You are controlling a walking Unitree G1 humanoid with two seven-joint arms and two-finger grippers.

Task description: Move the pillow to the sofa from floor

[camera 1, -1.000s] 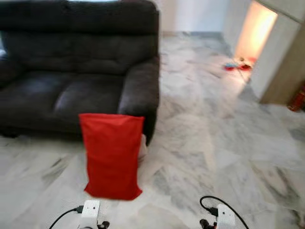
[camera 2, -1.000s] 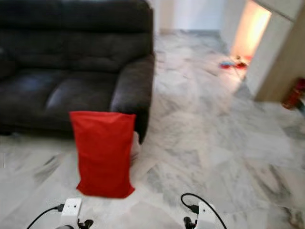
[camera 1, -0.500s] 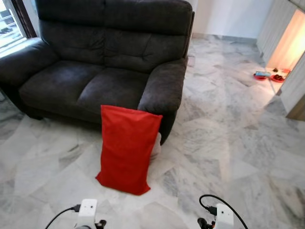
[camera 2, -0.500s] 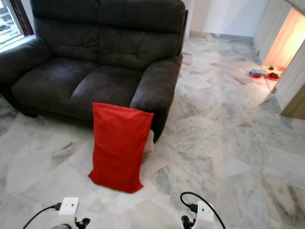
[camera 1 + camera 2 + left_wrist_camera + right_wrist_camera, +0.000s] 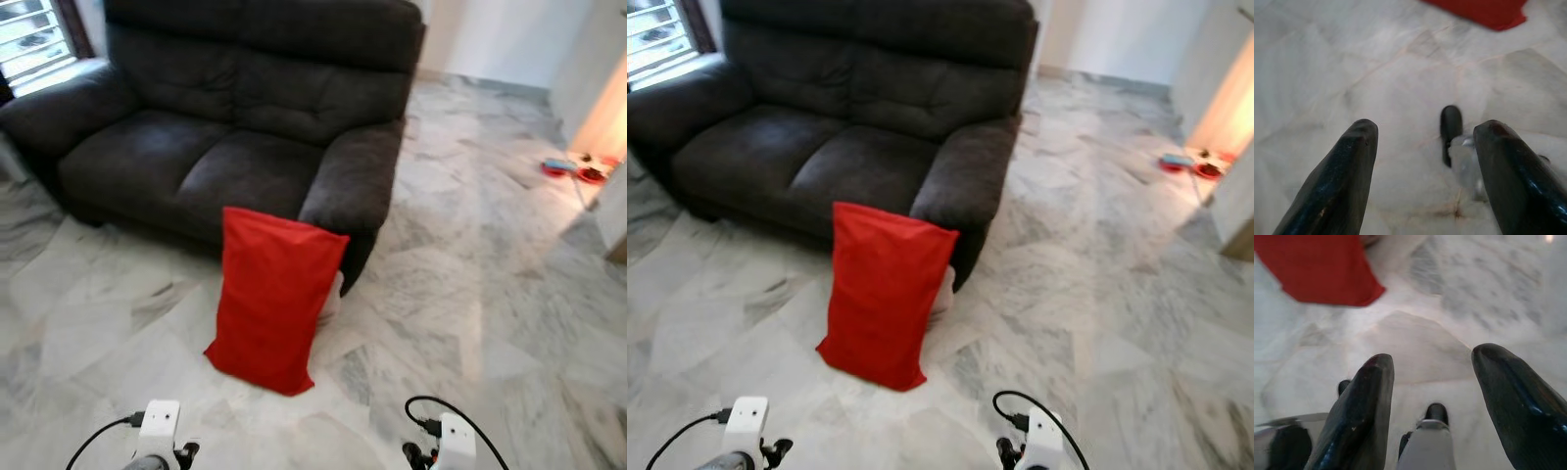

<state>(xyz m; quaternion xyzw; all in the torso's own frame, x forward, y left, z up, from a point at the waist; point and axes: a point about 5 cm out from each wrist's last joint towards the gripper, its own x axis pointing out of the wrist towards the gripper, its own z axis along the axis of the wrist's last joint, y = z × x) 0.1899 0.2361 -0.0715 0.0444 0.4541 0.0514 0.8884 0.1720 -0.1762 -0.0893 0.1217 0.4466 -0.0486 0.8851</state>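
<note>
A red pillow [image 5: 274, 299] is standing upright on the marble floor [image 5: 490, 313], its lower edge resting on the tiles and its upper part leaning against the front of the sofa [image 5: 235, 127] at the sofa's right armrest [image 5: 355, 181]. A small pale object [image 5: 331, 297] is peeking out just behind the pillow's right edge, at the foot of the armrest; what it is cannot be told. The dark grey sofa is sitting with its two seat cushions bare, a window [image 5: 34, 29] showing beyond its left arm.

Both arms are hanging low at the near edge of the head views, their white wrist blocks with black cables showing well short of the pillow. The left tool [image 5: 1422, 166] is pointing down at the floor with its two black fingers [image 5: 1339, 181] spread wide and nothing between them; a corner of the red pillow is lying on the tiles farther ahead of it. The right tool [image 5: 1449, 406] is likewise gaping wide and holding nothing, aimed at the floor with the pillow's lower corner ahead of it and apart from it.

Far off by the lit doorway on the right, some small coloured items [image 5: 573, 168] are lying on the floor.
</note>
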